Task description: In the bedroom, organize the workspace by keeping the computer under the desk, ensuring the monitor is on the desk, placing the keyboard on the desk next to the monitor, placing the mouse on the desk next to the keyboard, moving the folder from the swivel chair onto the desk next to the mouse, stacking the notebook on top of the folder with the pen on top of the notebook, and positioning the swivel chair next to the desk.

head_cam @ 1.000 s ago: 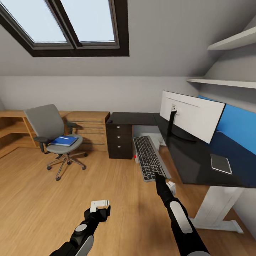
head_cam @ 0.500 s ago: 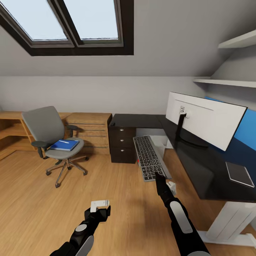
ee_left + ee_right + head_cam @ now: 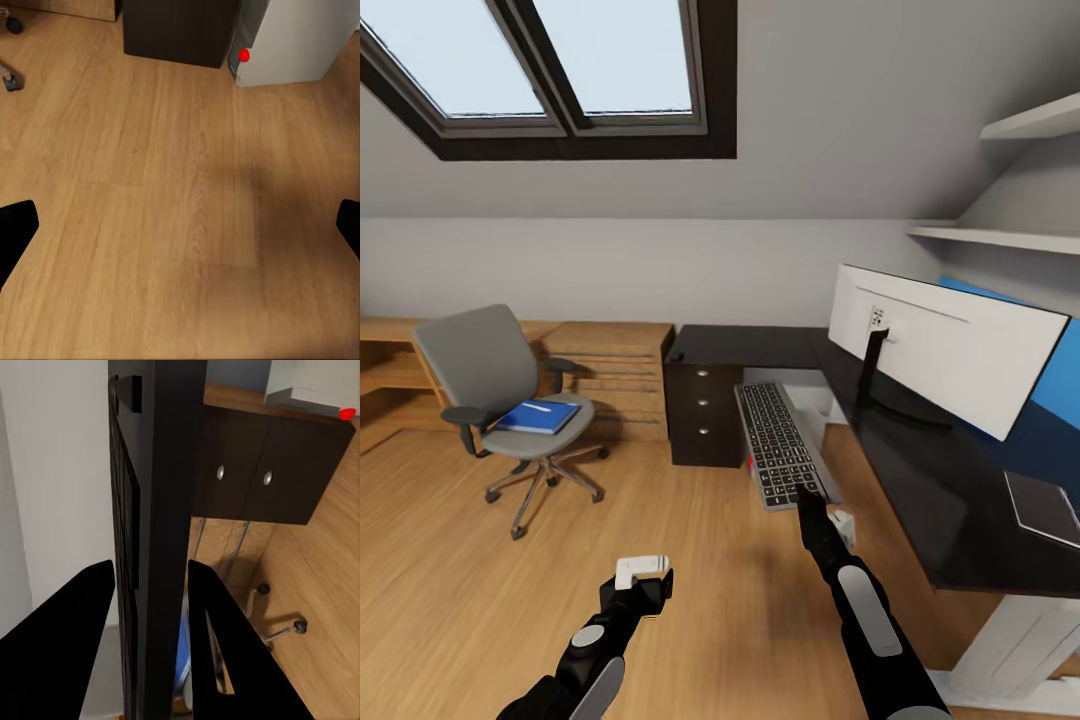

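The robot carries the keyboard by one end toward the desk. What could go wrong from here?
1. The right tool pinches the keyboard only at its near end, so the long free part may tilt or slip out.
2. The monitor stands near the desk edge; the keyboard's far end could strike its stand while swinging in.

The right arm reaches forward and up, its gripper (image 3: 805,497) clamped on the near edge of the flat grey keyboard with dark keys (image 3: 782,444), held in the air. The left arm is bent low and forward, its gripper (image 3: 641,569) spread wide, holding nothing, its black fingertips (image 3: 16,225) well apart.
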### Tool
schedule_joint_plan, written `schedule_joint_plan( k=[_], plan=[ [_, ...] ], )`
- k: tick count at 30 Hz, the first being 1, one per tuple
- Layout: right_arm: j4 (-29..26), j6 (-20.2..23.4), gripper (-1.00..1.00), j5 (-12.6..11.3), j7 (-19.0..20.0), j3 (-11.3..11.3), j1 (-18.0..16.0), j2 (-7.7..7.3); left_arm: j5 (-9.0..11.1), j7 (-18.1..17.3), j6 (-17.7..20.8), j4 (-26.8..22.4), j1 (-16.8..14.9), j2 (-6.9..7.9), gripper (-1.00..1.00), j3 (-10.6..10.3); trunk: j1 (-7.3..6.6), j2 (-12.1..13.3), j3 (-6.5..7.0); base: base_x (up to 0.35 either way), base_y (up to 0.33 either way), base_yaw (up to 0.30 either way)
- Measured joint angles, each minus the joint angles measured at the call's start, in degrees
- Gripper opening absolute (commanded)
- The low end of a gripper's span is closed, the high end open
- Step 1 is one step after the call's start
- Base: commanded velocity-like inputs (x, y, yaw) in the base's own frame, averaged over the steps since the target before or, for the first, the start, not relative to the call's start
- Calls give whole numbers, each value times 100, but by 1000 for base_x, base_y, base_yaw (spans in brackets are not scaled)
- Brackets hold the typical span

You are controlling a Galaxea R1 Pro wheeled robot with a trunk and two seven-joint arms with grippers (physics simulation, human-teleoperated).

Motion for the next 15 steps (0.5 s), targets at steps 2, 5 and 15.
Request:
schedule_joint_plan(
  k=[2,5,15],
  plan=[
    [0,0,-100,0,0,0,0,0,3,0,0,0,0,-1,100,0,-44,80,36,321,0,0],
    [0,0,-100,1,0,0,0,0,6,0,0,0,0,-2,100,-2,-110,201,90,324,0,0],
    [-5,-1,-100,9,6,-6,0,0,15,-3,0,0,0,1,100,4,-330,602,269,326,0,0]
  ],
)
